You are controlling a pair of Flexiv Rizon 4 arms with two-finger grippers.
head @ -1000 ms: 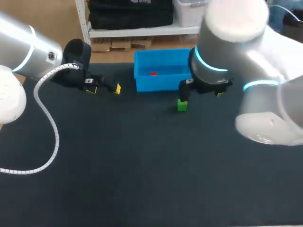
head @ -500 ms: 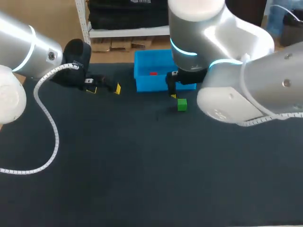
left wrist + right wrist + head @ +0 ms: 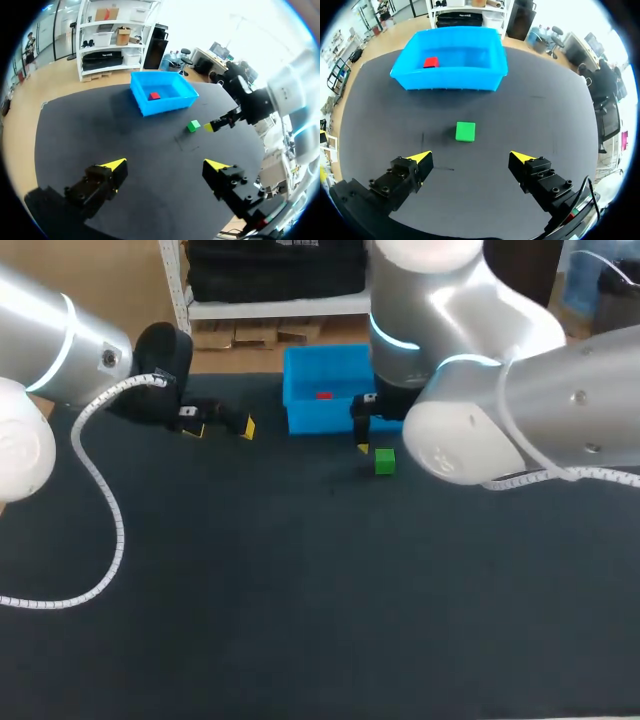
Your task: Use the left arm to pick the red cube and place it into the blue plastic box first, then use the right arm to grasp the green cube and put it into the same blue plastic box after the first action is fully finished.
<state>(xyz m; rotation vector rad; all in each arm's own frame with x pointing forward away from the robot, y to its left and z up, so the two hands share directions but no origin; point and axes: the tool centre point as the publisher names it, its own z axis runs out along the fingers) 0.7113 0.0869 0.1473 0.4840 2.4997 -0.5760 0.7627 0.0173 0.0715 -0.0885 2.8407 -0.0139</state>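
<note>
The red cube (image 3: pixel 323 396) (image 3: pixel 431 62) (image 3: pixel 154 96) lies inside the blue plastic box (image 3: pixel 300 418) (image 3: pixel 450 82) (image 3: pixel 165 105) at the table's far middle. On the mat just in front of the box sits the green cube (image 3: pixel 384 461) (image 3: pixel 465 131) (image 3: pixel 193 126). My right gripper (image 3: pixel 366 444) (image 3: pixel 470 159) hovers open right beside this cube, which lies ahead of the gap between its fingers, untouched. To the left of the box my left gripper (image 3: pixel 221 428) (image 3: pixel 165 165) hangs open and empty over bare mat.
The dark mat (image 3: pixel 300 580) covers the whole table. My right arm's bulky elbow (image 3: pixel 470 430) hangs over the box's right part and the mat to the cube's right. A white cable (image 3: pixel 110 530) from my left arm loops over the left side.
My right arm has swung leftward across the view, and its gripper has shifted a little left, off the green cube. The left arm and both cubes have stayed put.
</note>
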